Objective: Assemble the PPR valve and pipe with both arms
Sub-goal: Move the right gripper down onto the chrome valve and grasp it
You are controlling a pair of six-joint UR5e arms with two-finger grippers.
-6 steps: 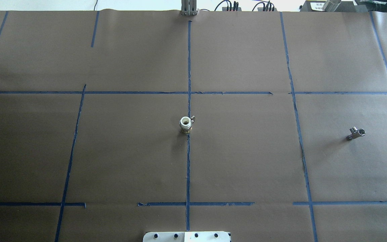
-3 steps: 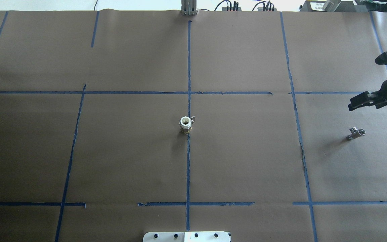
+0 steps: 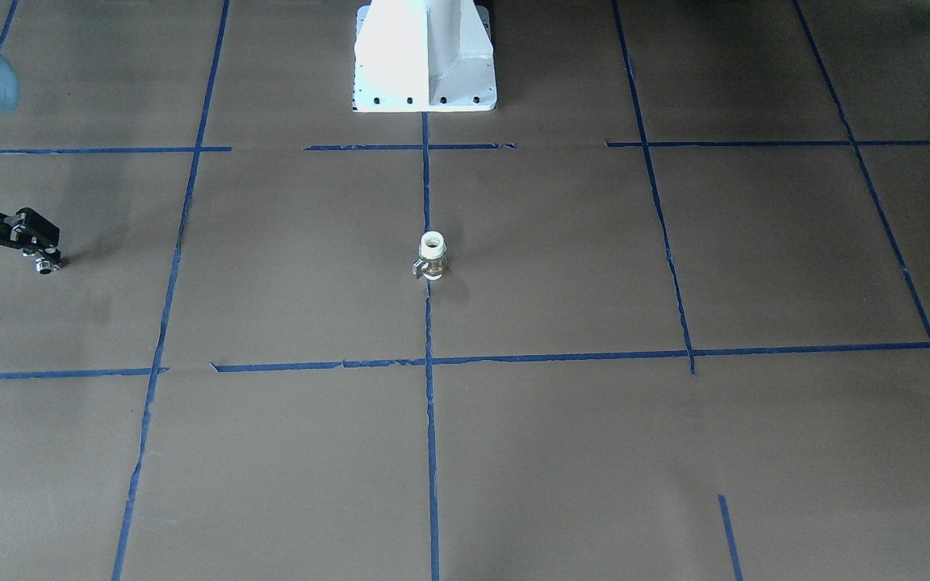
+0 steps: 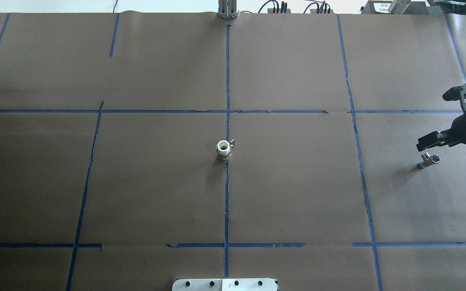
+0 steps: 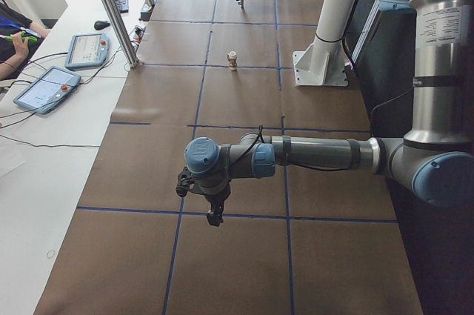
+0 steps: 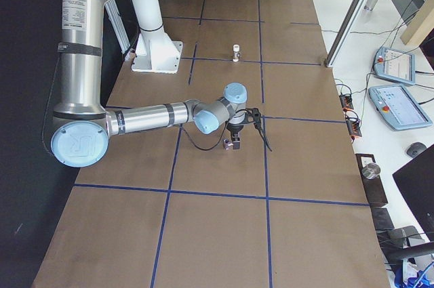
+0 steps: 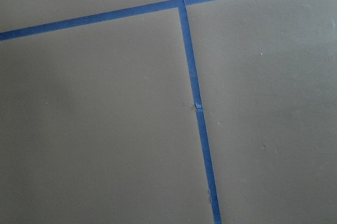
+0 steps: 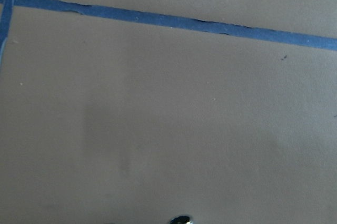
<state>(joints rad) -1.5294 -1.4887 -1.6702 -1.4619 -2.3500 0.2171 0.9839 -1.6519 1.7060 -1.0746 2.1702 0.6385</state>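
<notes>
One pipe lies well right of the valve. My right gripper hovers just beside it; I cannot tell if it's open. I'd centre over the body, clear of the stub, then descend slowly.

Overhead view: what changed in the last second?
The right pincer came in from the right edge and moved toward the pipe; it is now close by it, with nothing gripped. The pipe and the PPR valve have not moved.
</notes>
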